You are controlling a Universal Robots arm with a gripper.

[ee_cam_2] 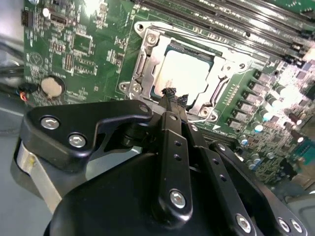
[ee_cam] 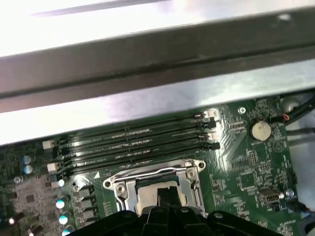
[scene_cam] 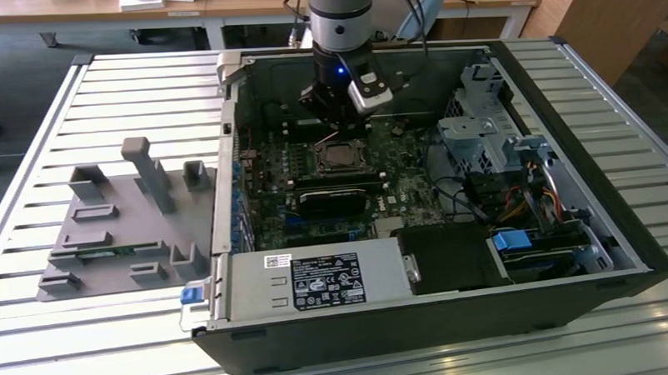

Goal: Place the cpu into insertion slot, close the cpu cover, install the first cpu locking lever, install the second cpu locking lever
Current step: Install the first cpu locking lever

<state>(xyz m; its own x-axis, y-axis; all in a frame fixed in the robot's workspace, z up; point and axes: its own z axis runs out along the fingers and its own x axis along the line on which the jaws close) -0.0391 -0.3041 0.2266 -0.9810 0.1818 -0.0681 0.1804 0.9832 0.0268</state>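
Observation:
The cpu [ee_cam_2: 189, 71], a flat square chip with a silvery top, lies in the socket on the green motherboard [scene_cam: 277, 169]. The cpu cover [ee_cam_2: 146, 59], a silvery frame with a square window, lies flat around the chip; in the first wrist view the cpu cover [ee_cam: 123, 189] sits just beyond the finger ends. My gripper [ee_cam_2: 174, 96] hangs just over the near edge of the socket, its two black fingertips [ee_cam_2: 169, 93] pressed together with nothing between them. In the exterior view the gripper [scene_cam: 335, 136] stands upright over the cpu [scene_cam: 338, 159]. I cannot make out how the locking levers lie.
The open computer case [scene_cam: 603, 253] rests on a slatted metal table [scene_cam: 120, 86]. A black heatsink block [scene_cam: 334, 197] lies beside the socket, memory slots [ee_cam: 133, 142] run along it, and a coin battery [ee_cam: 260, 130] is nearby. A grey fixture board [scene_cam: 124, 220] stands at the exterior view's left.

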